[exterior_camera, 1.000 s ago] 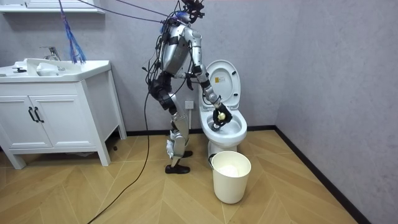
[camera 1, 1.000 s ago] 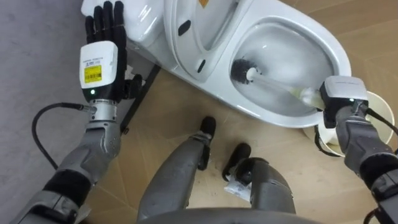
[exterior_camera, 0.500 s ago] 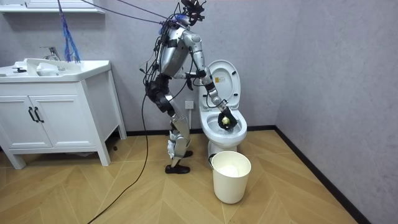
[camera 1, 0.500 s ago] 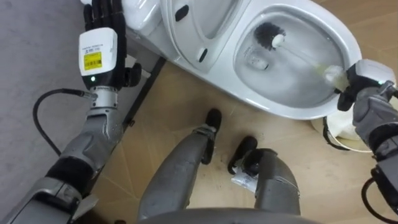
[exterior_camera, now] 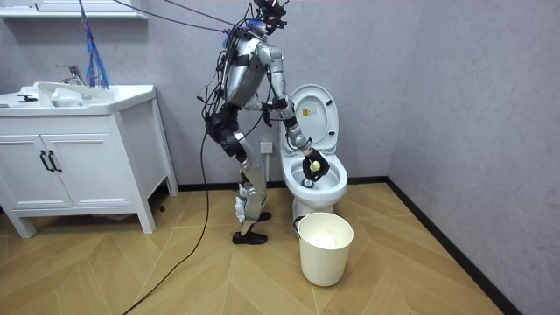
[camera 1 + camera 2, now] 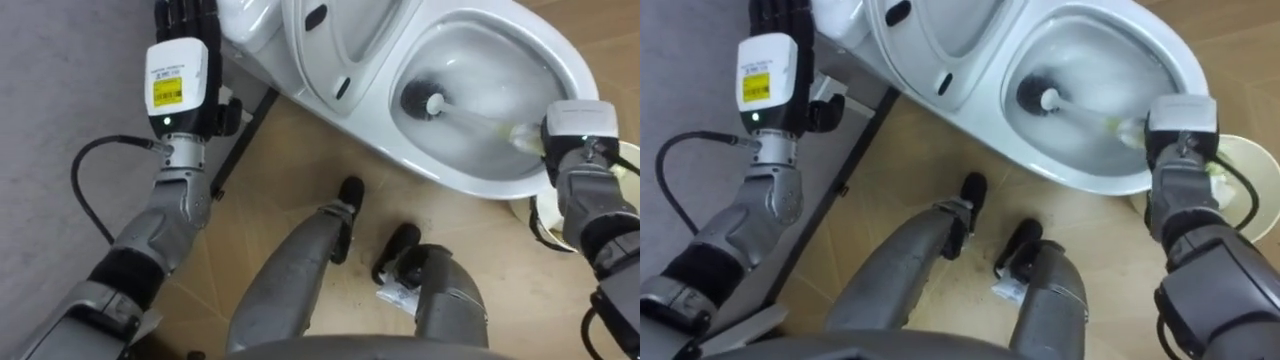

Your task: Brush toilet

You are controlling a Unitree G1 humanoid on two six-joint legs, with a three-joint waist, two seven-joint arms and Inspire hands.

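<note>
one toilet brush [image 6: 480, 120]: right hand [image 6: 578, 128] clamped on its handle end, shaft running leftward from the fingers to bristles [image 6: 415, 98] in the toilet bowl [image 6: 470, 182]; left hand [image 6: 182, 80] straight-fingered, farther off.

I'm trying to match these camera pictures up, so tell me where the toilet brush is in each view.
Left eye view: toilet brush at upper right, its head in the toilet bowl, its handle running to the right hand.
Right eye view: upper centre-right, head in the bowl.
Room view: centre, its handle in the hand over the bowl.
Shared landmark: the toilet bowl.
</note>
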